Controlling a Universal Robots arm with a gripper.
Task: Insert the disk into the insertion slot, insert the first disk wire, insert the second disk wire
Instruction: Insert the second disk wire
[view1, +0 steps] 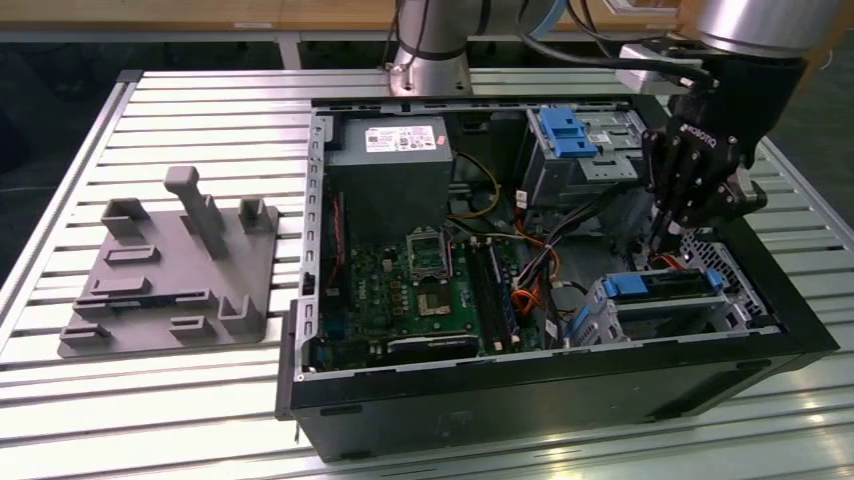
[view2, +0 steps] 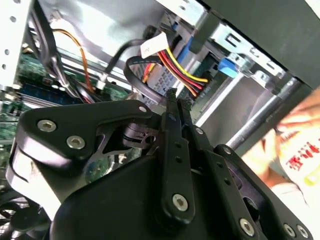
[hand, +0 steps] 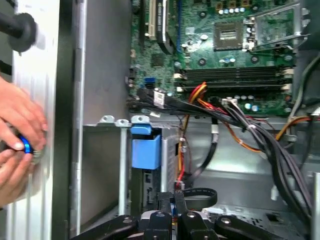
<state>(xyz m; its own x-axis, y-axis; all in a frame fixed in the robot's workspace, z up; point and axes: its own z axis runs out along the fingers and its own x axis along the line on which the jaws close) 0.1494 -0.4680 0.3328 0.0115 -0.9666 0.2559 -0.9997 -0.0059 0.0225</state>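
The disk (view1: 663, 287), in its blue carrier, already sat in the insertion slot (view1: 731, 275) at the exterior view's right, near side of the case. The gripper (view1: 670, 238) hung just above its far end, fingers clenched together, apparently on a black wire (view2: 142, 82). Such a wire is probably light and limp, best pinched close behind its stiff plug.

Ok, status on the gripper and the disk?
Gripper shut, tips down by the cables. Disk seated in its slot. A person's hand outside the case wall.
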